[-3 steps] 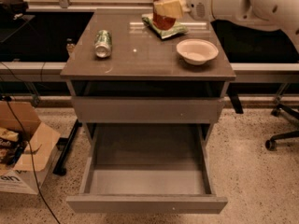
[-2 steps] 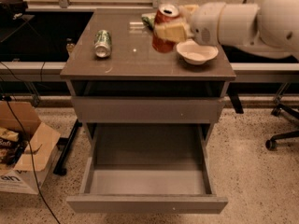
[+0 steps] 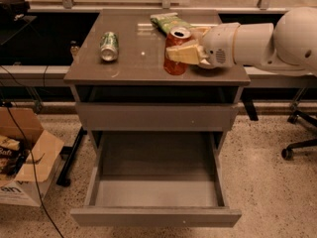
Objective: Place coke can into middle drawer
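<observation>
The coke can (image 3: 174, 63), red with a silver top, is upright in my gripper (image 3: 184, 53), whose tan fingers are shut around its upper half. The can hangs over the front right part of the cabinet top (image 3: 138, 63), several centimetres above its surface. My white arm reaches in from the right. The middle drawer (image 3: 156, 192) is pulled out below, a shallow grey tray with low walls, and nothing lies in it. It sits lower than the can and nearer the camera.
A green-and-silver can (image 3: 109, 45) lies on its side at the top's left. A green chip bag (image 3: 167, 22) lies behind the coke can. A closed grey drawer front (image 3: 156, 116) sits above the open drawer. A cardboard box (image 3: 22, 162) stands at left, a chair base (image 3: 297, 148) at right.
My gripper has carried the coke can from the back of the cabinet top forward, toward its front edge. The white bowl is now hidden behind my arm.
</observation>
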You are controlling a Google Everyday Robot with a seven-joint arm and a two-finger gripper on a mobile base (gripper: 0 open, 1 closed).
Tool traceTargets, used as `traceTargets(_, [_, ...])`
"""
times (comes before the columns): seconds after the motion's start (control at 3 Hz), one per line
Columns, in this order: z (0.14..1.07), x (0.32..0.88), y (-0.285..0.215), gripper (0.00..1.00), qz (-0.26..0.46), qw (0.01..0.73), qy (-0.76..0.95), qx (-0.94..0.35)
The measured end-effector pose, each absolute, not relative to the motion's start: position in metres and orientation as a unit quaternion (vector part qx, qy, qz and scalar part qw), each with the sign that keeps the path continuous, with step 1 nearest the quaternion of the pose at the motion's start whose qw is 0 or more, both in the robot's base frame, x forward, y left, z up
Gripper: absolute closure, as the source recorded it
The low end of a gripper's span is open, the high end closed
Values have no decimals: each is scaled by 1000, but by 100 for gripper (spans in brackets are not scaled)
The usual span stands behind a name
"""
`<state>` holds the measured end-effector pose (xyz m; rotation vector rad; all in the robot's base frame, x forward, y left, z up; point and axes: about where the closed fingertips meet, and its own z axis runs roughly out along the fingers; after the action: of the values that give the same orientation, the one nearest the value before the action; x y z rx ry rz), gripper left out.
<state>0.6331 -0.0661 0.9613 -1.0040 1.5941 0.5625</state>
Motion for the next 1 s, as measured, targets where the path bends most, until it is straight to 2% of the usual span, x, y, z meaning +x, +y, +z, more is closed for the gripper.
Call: traceTargets(1.0, [858, 563, -67, 100, 305, 485, 736, -361])
